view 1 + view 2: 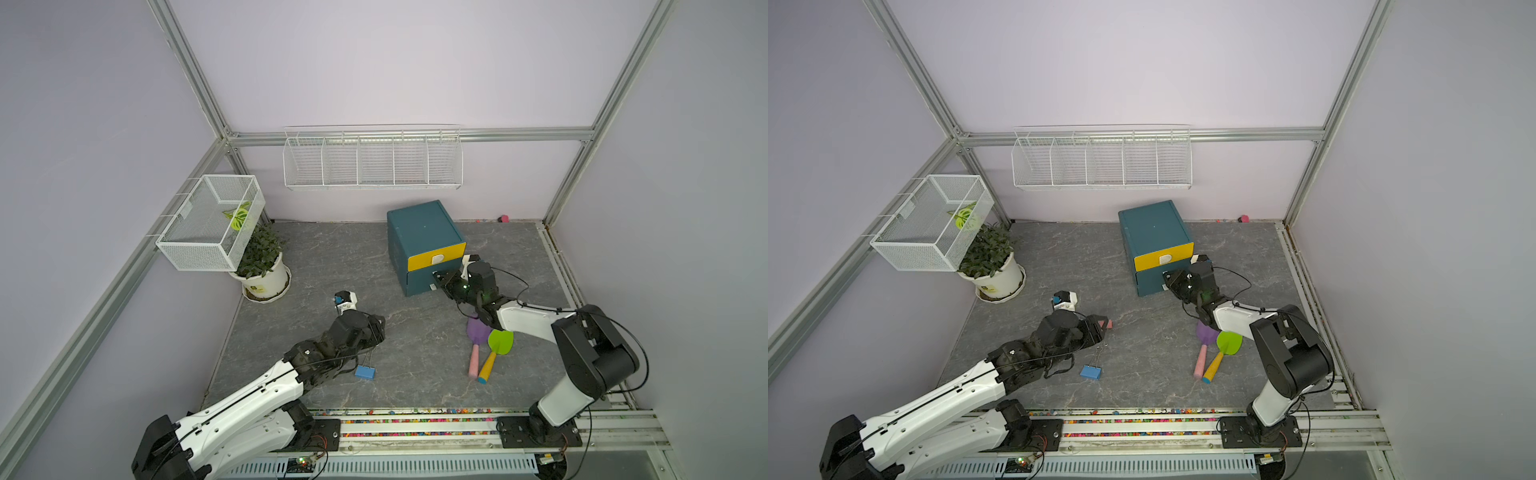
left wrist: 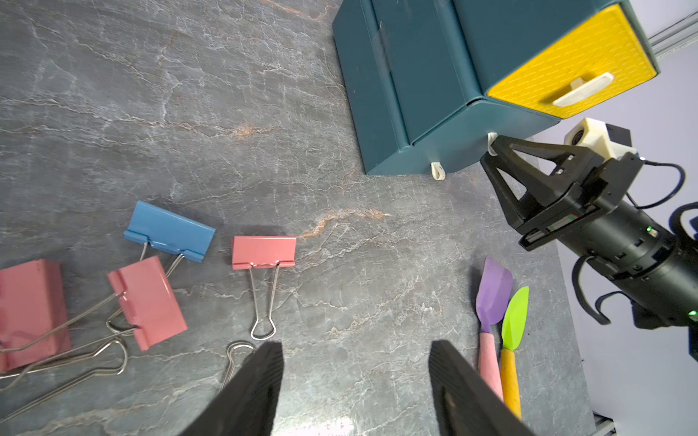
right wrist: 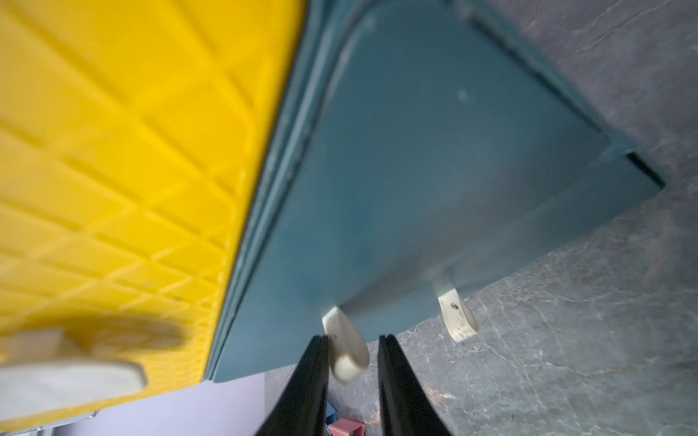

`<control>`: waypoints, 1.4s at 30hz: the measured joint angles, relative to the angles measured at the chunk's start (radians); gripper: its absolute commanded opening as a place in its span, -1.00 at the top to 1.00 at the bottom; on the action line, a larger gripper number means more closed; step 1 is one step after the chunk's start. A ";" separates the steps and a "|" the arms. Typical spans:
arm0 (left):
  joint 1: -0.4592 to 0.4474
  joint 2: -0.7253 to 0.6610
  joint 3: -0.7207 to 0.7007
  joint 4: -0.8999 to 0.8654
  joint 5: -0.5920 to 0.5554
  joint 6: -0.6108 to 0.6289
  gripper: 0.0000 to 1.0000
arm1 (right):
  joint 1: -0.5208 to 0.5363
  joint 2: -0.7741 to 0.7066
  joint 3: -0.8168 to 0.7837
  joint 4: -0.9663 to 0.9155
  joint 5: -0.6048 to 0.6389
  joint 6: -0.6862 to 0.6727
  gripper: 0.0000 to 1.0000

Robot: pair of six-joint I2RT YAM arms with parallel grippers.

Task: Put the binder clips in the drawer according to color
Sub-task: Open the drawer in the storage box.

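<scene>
The dark-teal drawer cabinet [image 1: 419, 232] stands at the back, its yellow top drawer [image 1: 436, 257] closed. My right gripper [image 3: 353, 338] straddles the white pull [image 3: 345, 351] of the teal drawer just below; one finger touches the pull and a gap shows at the other. The lowest pull [image 3: 457, 317] is free. On the floor in the left wrist view lie a blue binder clip [image 2: 169, 231] and three pink clips [image 2: 263, 252] [image 2: 147, 302] [image 2: 32, 313]. My left gripper [image 2: 357, 377] hovers open and holds nothing beside them. Another blue clip [image 1: 365, 371] lies by the left arm.
A purple toy shovel [image 1: 478, 328] and a green one [image 1: 500, 340] lie under the right forearm. A potted plant [image 1: 259, 266] and a white mesh basket [image 1: 212, 220] stand at the left, and a wire rack [image 1: 372, 160] hangs on the back wall.
</scene>
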 measured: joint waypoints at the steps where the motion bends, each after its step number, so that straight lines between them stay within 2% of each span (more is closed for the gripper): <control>1: 0.000 0.000 0.000 0.000 0.000 0.000 -0.33 | 0.000 0.000 0.000 0.009 0.004 0.006 0.50; 11: 0.000 0.000 0.000 0.000 0.000 0.000 -0.33 | 0.006 0.010 -0.011 0.052 0.028 0.058 1.00; 17: 0.000 0.025 0.000 -0.011 -0.001 -0.016 -0.34 | 0.026 -0.055 -0.051 0.007 0.067 0.059 1.00; 28: 0.000 0.110 0.002 -0.090 0.013 -0.057 -0.39 | 0.080 -0.358 -0.196 -0.262 0.121 0.013 1.00; 42: 0.000 0.110 0.002 -0.171 0.060 -0.072 -0.39 | 0.126 -0.489 -0.258 -0.376 0.153 -0.004 1.00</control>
